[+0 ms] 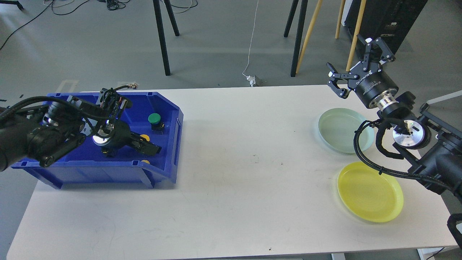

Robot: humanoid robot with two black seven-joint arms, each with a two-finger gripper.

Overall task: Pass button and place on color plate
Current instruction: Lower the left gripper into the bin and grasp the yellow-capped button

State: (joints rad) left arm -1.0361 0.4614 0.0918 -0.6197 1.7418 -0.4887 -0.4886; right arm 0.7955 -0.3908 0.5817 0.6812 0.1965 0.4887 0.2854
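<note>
Head view, setting: a white table [231, 173] seen from above, with a grey floor, black stand legs and loose cables beyond its far edge.

Head view, blue bin: a deep blue plastic bin [169, 144] sits at the left end of the table, its lowered open front facing the near right.

Head view, green button: a green-capped button [154, 118] on a dark base stands on the bin floor near the far right wall, apart from the arm.

Head view, yellow buttons: one yellow button [145, 137] shows partly just beside the dark fingers; a second yellow button [145, 161] peeks over the bin's near rim.

Head view, left gripper: the left gripper [149, 146] reaches down into the bin from the left, pointing right. Its fingers are dark and overlap, so I cannot tell whether they are spread or grasping anything.

Head view, right gripper: the right gripper [355, 59] is raised above the far right corner of the table, pointing away. Its fingers are spread wide and hold nothing.

Head view, pale green plate: a pale green plate [339, 131] lies at the right end of the table, partly behind the right arm's cables.

Head view, yellow plate: a yellow plate [370, 193] lies just nearer than the green one, close to the table's right edge. Both plates hold nothing.
</note>
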